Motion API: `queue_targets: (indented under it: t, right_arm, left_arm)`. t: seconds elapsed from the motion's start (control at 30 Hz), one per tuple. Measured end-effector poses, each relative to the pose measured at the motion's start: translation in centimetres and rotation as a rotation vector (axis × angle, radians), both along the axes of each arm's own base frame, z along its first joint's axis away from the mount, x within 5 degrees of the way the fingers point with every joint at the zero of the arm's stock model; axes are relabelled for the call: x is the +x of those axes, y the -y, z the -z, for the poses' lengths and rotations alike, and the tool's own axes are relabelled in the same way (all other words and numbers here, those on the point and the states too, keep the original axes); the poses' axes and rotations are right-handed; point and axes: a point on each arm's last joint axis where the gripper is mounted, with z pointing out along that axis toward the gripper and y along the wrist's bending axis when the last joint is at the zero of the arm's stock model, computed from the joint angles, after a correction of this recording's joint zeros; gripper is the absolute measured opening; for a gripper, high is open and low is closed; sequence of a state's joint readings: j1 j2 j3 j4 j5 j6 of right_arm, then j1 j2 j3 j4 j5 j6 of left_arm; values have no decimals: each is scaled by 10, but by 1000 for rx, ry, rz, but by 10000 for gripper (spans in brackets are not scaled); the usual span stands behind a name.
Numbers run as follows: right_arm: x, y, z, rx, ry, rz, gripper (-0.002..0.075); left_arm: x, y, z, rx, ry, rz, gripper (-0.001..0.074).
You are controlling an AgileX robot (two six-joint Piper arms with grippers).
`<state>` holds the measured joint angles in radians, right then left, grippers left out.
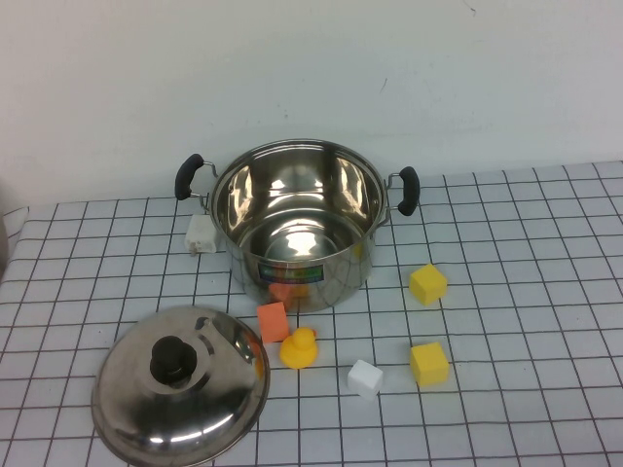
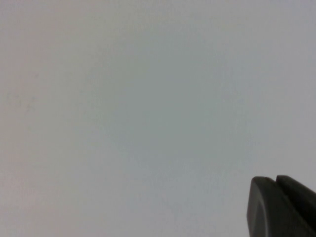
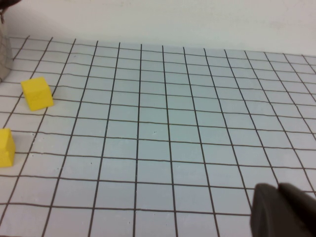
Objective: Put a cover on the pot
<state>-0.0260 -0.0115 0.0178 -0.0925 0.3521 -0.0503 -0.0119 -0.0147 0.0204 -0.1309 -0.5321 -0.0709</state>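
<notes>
The shiny steel pot (image 1: pixel 297 219) with two black side handles stands open and empty at the back middle of the checked table. The domed steel lid (image 1: pixel 181 384) with its black knob (image 1: pixel 172 359) lies on the table at the front left, apart from the pot. Neither gripper shows in the high view. My left gripper (image 2: pixel 274 178) shows only its dark fingertips, pressed together, in front of a blank grey surface. My right gripper (image 3: pixel 276 186) has its fingertips together, empty, over the checked cloth to the right of the pot, whose edge (image 3: pixel 4 54) shows in the right wrist view.
An orange cube (image 1: pixel 274 321), a yellow duck (image 1: pixel 300 347), a white cube (image 1: pixel 365 377) and two yellow cubes (image 1: pixel 427 284) (image 1: pixel 429 363) lie in front of the pot. A small white block (image 1: pixel 201 234) sits by the pot's left side. A white wall stands behind.
</notes>
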Motion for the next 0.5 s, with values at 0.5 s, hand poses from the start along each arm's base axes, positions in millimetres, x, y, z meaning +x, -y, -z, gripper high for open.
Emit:
queue_targets:
  t: [0.5]
  right_arm:
    - [0, 0, 0, 0, 0, 0, 10]
  left_arm:
    - [30, 4, -100, -54, -242, 73, -2]
